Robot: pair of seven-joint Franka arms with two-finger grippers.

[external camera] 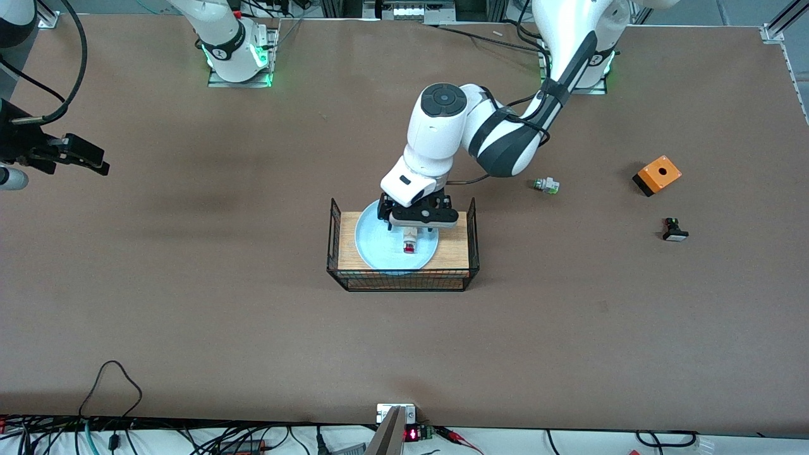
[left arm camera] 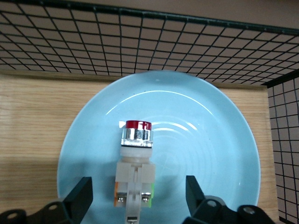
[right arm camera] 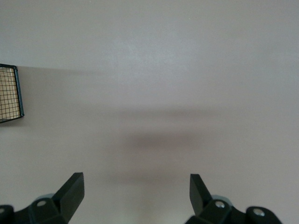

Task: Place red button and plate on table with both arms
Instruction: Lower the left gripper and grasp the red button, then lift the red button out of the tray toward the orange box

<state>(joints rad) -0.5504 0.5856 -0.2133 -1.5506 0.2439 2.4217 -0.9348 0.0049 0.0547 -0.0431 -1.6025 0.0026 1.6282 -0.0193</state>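
Observation:
The red button (external camera: 411,243) lies on the pale-blue plate (external camera: 373,243), which rests on the wood-topped black wire rack (external camera: 404,279) in the middle of the brown table (external camera: 189,297). My left gripper (external camera: 412,231) is low over the plate. In the left wrist view the left gripper (left arm camera: 138,183) is open, its fingers (left arm camera: 84,191) on either side of the button's white body (left arm camera: 136,156) without touching it. The plate (left arm camera: 210,140) takes up the middle of that view. My right gripper (external camera: 88,159) is open and empty (right arm camera: 136,181) over bare table toward the right arm's end.
A green-tipped white part (external camera: 547,186), an orange box (external camera: 657,175) and a black part with a white cap (external camera: 675,231) lie on the table toward the left arm's end. The rack's wire walls (left arm camera: 140,37) rise around the plate. A rack corner (right arm camera: 9,93) shows in the right wrist view.

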